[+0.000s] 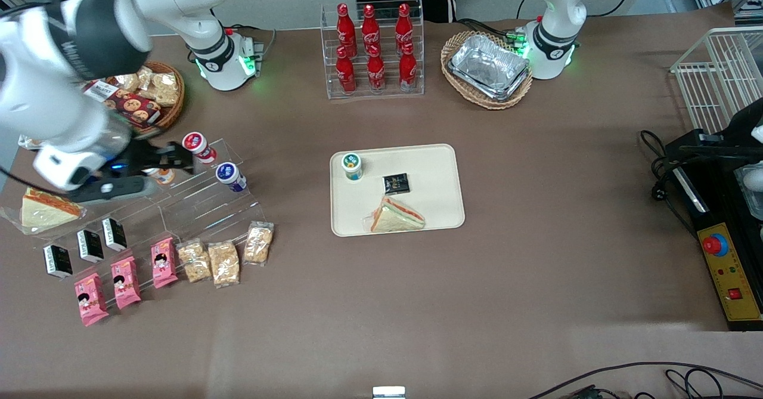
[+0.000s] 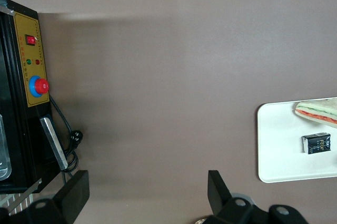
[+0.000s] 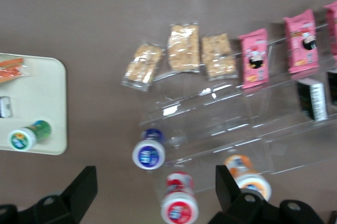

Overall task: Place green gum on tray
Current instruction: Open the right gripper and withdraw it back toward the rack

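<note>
A cream tray [image 1: 438, 166] lies mid-table, well apart from the claw [image 1: 170, 159] and toward the parked arm's end from it. In the tray stand the green gum [image 1: 352, 166], upright in the corner nearest the claw, with a small black packet [image 1: 396, 182] beside it and a wrapped sandwich [image 1: 396, 216] nearer the front camera. The claw is released, its two black fingers spread wide with nothing between them, hovering above a clear stepped shelf [image 1: 197, 202]. On that shelf, just beside the claw, sit a red-lidded bottle [image 1: 197, 146], a blue-lidded bottle [image 1: 229, 176] and an orange-lidded bottle [image 1: 161, 175] that the claw partly covers in the front view. The right wrist view shows all three bottles clearly, plus the gum [image 3: 28, 136] at the tray's edge. Lower steps hold black packets [image 1: 89, 245], pink packets [image 1: 126, 281] and cracker bags [image 1: 225, 259]. Only the front view shows a rack of red cola bottles [image 1: 373, 47], a wicker basket [image 1: 484, 98] holding foil trays, and a snack basket [image 1: 170, 98] half hidden by the arm. The left wrist view catches only the tray's end, with the packet and a cut-off sandwich.
</note>
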`<act>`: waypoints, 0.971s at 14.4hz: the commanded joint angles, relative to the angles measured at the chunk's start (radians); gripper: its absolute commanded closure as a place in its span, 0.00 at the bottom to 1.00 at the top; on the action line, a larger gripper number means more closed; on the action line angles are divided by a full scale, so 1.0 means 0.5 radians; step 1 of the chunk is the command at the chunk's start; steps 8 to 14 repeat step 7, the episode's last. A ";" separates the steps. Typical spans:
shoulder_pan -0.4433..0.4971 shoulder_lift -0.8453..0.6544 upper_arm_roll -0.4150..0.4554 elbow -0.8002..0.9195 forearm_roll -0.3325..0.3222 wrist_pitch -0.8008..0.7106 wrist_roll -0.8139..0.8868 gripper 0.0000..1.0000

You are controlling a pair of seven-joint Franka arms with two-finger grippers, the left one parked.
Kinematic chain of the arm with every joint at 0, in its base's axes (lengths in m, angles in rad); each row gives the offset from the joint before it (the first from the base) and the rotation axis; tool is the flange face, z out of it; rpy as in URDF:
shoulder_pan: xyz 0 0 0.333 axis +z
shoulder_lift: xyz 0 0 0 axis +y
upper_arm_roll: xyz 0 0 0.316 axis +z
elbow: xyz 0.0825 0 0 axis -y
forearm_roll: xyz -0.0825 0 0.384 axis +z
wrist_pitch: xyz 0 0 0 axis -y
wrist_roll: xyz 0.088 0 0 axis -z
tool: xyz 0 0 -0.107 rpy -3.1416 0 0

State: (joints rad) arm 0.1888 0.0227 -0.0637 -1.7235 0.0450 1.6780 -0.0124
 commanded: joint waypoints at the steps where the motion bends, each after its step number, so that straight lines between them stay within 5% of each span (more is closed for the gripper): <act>1: -0.154 -0.036 0.026 0.014 -0.029 -0.052 -0.196 0.00; 14: -0.203 -0.085 -0.029 0.008 -0.071 -0.119 -0.224 0.00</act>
